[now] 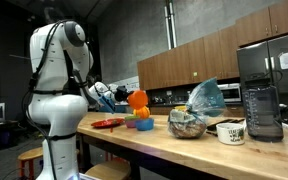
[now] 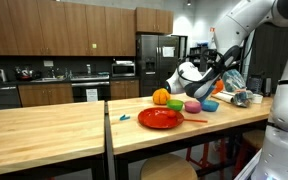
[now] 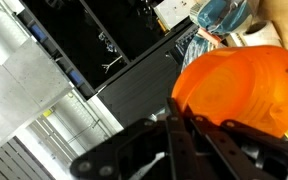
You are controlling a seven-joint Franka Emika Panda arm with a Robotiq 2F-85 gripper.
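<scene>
Pincer (image 3: pixel 174 120) closed on the orange thing.

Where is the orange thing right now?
In both exterior views the orange thing is over the wooden counter, just behind the red plate, held in the gripper.

Red plate (image 2: pixel 160 118) is lying on the wood counter (image 2: pixel 44 125), w/ a mug (image 1: pixel 231 131) & blender (image 1: pixel 261 110) standing farther along, fridge (image 2: pixel 152 60) sitting in bkgd.
</scene>
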